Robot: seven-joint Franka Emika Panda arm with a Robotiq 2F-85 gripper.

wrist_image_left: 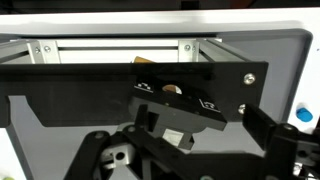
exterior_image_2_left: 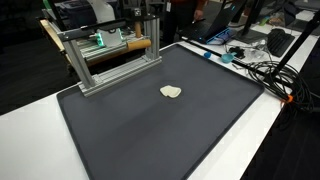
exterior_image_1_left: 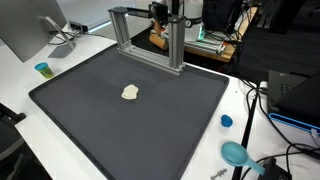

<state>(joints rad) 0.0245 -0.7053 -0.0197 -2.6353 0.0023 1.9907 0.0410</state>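
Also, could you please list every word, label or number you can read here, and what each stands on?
None can be read.
Small white marks on the black part in the wrist view: too blurred to read.
Both exterior views: no lettering legible.

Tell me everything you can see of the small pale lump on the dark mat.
The pale lump is small, cream-white and irregular, crumpled-looking; its material is unclear. It lies low near the middle of the dark mat, apart from the metal frame, touched only by the mat.
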